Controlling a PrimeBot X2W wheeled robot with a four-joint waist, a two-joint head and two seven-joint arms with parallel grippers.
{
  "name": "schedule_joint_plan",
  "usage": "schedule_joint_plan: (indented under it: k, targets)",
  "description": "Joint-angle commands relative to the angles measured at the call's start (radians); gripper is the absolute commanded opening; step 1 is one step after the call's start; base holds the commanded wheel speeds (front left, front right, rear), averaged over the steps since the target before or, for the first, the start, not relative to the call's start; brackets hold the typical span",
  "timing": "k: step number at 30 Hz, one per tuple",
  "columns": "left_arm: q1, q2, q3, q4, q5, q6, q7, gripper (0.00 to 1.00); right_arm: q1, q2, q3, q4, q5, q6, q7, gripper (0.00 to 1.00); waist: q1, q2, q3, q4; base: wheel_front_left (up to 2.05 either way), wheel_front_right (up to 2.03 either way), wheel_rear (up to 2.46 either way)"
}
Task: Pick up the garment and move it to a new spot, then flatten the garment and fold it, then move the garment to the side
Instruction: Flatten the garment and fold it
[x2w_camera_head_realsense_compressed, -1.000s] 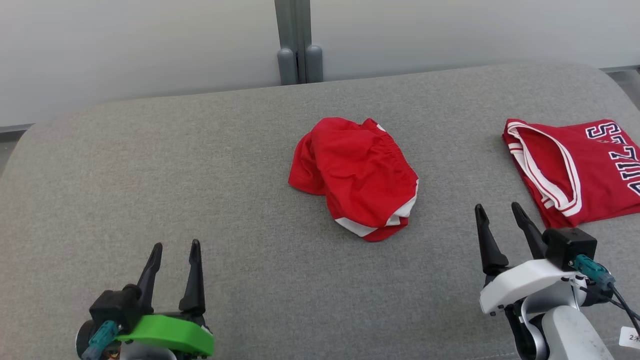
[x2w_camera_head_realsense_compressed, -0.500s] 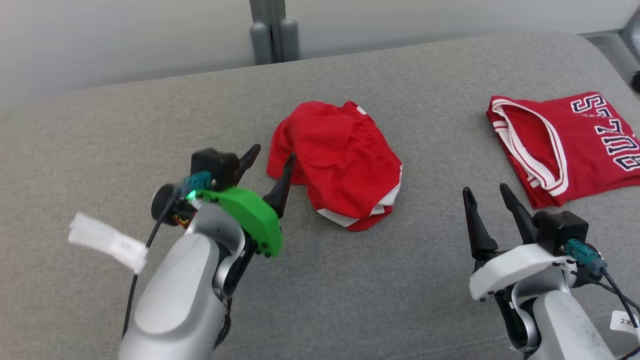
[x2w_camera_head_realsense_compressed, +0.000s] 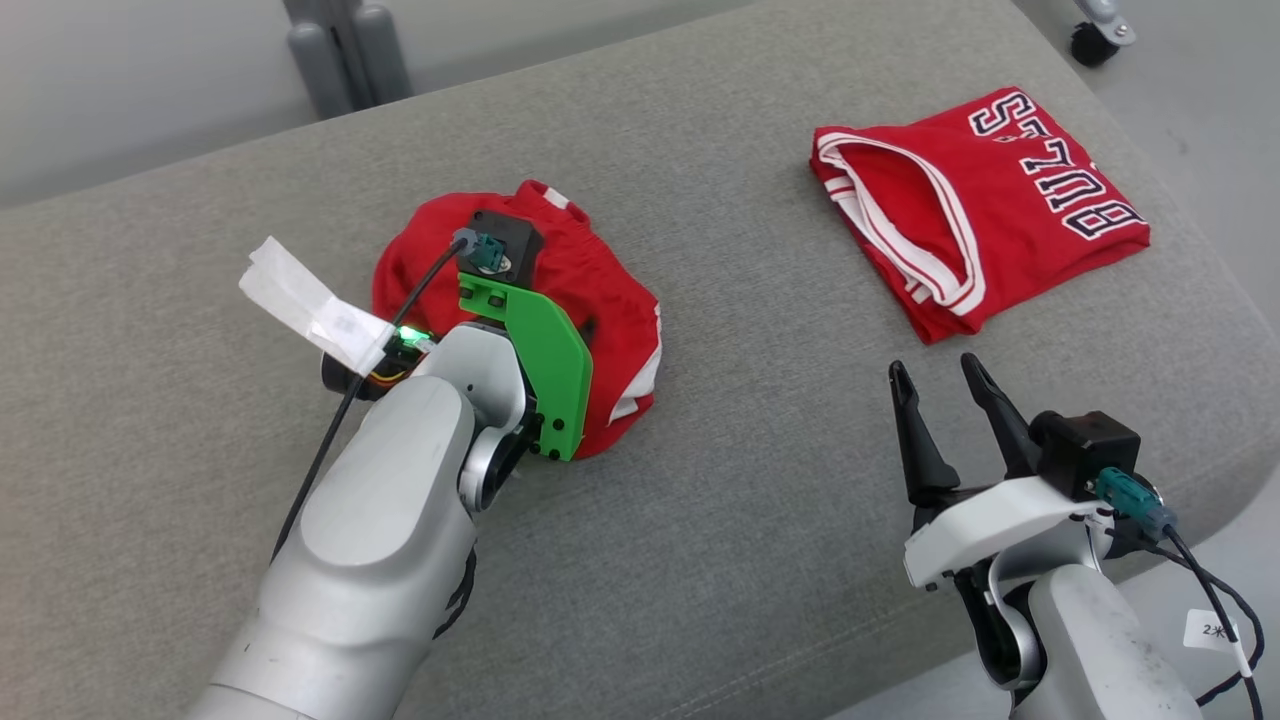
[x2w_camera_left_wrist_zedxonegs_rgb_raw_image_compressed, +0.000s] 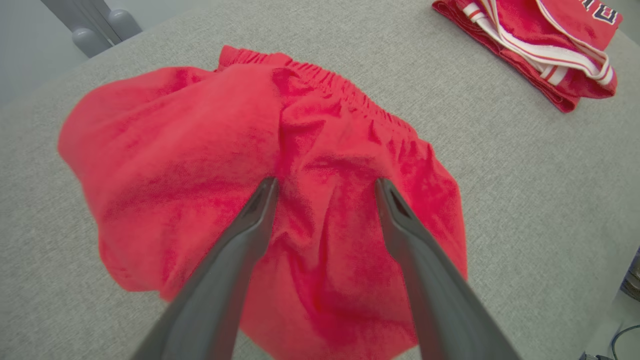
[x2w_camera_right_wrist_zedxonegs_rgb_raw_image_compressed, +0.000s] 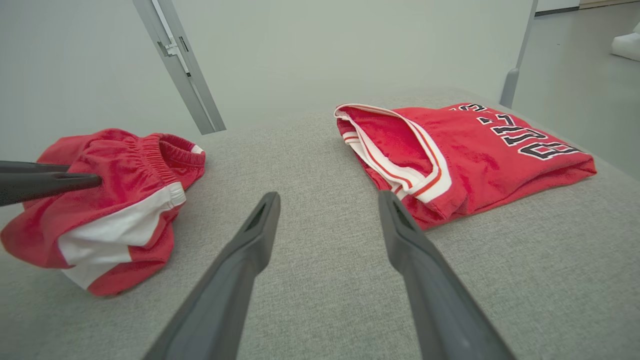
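The garment (x2w_camera_head_realsense_compressed: 620, 305) is a crumpled pair of red shorts with white trim, lying in the middle of the grey cushion (x2w_camera_head_realsense_compressed: 750, 480). My left arm reaches over it, and the green wrist plate (x2w_camera_head_realsense_compressed: 535, 350) covers the fingers in the head view. In the left wrist view the left gripper (x2w_camera_left_wrist_zedxonegs_rgb_raw_image_compressed: 325, 186) is open, both tips held above the red cloth (x2w_camera_left_wrist_zedxonegs_rgb_raw_image_compressed: 200, 150) below the elastic waistband. Neither of the left gripper's fingers (x2w_camera_right_wrist_zedxonegs_rgb_raw_image_compressed: 50, 182) touches the shorts (x2w_camera_right_wrist_zedxonegs_rgb_raw_image_compressed: 115, 215). My right gripper (x2w_camera_head_realsense_compressed: 934, 365) (x2w_camera_right_wrist_zedxonegs_rgb_raw_image_compressed: 328, 196) is open and empty above bare cushion at the front right.
A folded red jersey (x2w_camera_head_realsense_compressed: 980, 200) (x2w_camera_right_wrist_zedxonegs_rgb_raw_image_compressed: 465, 150) with white trim and dark letters lies at the far right. The cushion's rounded edge (x2w_camera_head_realsense_compressed: 1240, 330) drops off just beyond it. A grey post (x2w_camera_head_realsense_compressed: 340, 50) stands behind the cushion, and a caster wheel (x2w_camera_head_realsense_compressed: 1090, 35) is on the floor.
My left arm has swung from the lower left forward and over the shorts, still open. The head camera has turned, shifting the whole view. The right gripper keeps its place.
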Motion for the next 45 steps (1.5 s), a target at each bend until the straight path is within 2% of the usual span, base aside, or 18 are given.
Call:
schedule_joint_plan:
  k: [1,4,5,6,8,13,16,18,21,25,30,34,38,39,45]
  targets:
    - [-0.02,0.013,-0.004,0.012,0.014,0.014,0.012,1.0,-0.008,0.003,0.002,0.006,0.004,-0.001,-0.008,1.0,0.0,-0.0001,0.031,-0.06,0.0,0.0,0.0]
    - [-0.017,0.023,-0.006,0.039,0.021,0.037,0.034,1.0,-0.013,0.005,0.006,0.017,0.011,-0.001,-0.016,1.0,0.0,-0.0001,0.029,-0.071,0.0,0.0,0.0]
    - [-0.015,0.026,-0.008,0.046,0.024,0.041,0.04,0.75,-0.013,0.005,0.007,0.02,0.011,-0.001,-0.019,1.0,0.0,-0.0001,0.027,-0.073,0.0,0.0,0.0]
    - [-0.015,0.028,-0.009,0.049,0.028,0.043,0.037,0.3,-0.013,0.006,0.007,0.023,0.01,-0.001,-0.021,1.0,0.0,-0.0001,0.025,-0.074,0.0,0.0,0.0]
    - [-0.013,0.027,-0.001,0.05,0.019,0.046,0.011,0.0,-0.013,0.007,0.006,0.027,0.008,-0.001,-0.025,1.0,0.0,-0.0001,0.019,-0.074,0.0,0.0,0.0]
    - [-0.036,0.012,0.03,0.022,-0.033,0.021,-0.133,0.0,-0.02,0.005,0.005,0.031,0.005,-0.001,-0.024,1.0,0.0,-0.0001,0.005,-0.065,0.0,0.0,0.0]
    - [-0.053,0.005,0.068,-0.019,-0.155,-0.025,-0.264,0.0,-0.022,0.002,0.008,0.029,0.0,-0.001,-0.02,1.0,0.0,-0.0001,-0.001,-0.056,0.0,0.0,0.0]
    - [-0.083,0.0,0.045,-0.076,-0.265,-0.047,-0.367,0.0,-0.025,0.003,0.01,0.026,-0.004,-0.001,-0.015,1.0,0.0,-0.0001,-0.006,-0.051,0.0,0.0,0.0]
    - [-0.109,0.004,0.003,-0.131,-0.435,-0.042,-0.519,0.0,-0.021,-0.001,0.01,0.022,-0.008,-0.001,-0.011,1.0,0.0,-0.0001,-0.014,-0.035,0.0,0.0,0.0]
    - [-0.114,0.005,-0.051,-0.132,-0.579,-0.02,-0.667,0.0,-0.011,-0.009,0.0,0.015,-0.005,-0.001,-0.006,1.0,0.0,-0.0001,-0.015,0.004,0.0,0.0,0.0]
    - [-0.031,0.005,-0.092,-0.011,-0.67,-0.003,-0.713,0.0,-0.005,-0.013,-0.009,0.004,-0.006,-0.001,-0.002,1.0,0.0,-0.0001,-0.008,0.065,0.0,0.0,0.0]
    - [0.035,0.006,-0.101,0.128,-0.662,0.005,-0.728,0.0,-0.012,-0.013,-0.008,-0.003,-0.007,-0.001,0.002,1.0,0.0,-0.0001,-0.001,0.109,0.0,0.0,0.0]
    - [0.077,0.005,-0.097,0.212,-0.653,-0.017,-0.736,0.0,-0.018,-0.015,-0.014,-0.008,-0.009,-0.001,0.006,1.0,0.0,-0.0001,0.001,0.15,0.0,0.0,0.0]
    - [0.085,0.006,-0.093,0.225,-0.648,-0.021,-0.739,0.98,-0.018,-0.015,-0.016,-0.01,-0.011,-0.001,0.008,1.0,0.0,-0.0001,0.001,0.16,0.0,0.0,0.0]
    - [0.098,0.041,-0.083,0.256,-0.6,-0.031,-0.743,1.0,-0.004,-0.014,-0.024,-0.021,-0.019,-0.001,0.017,1.0,0.0,-0.0001,-0.009,0.199,0.0,0.0,0.0]
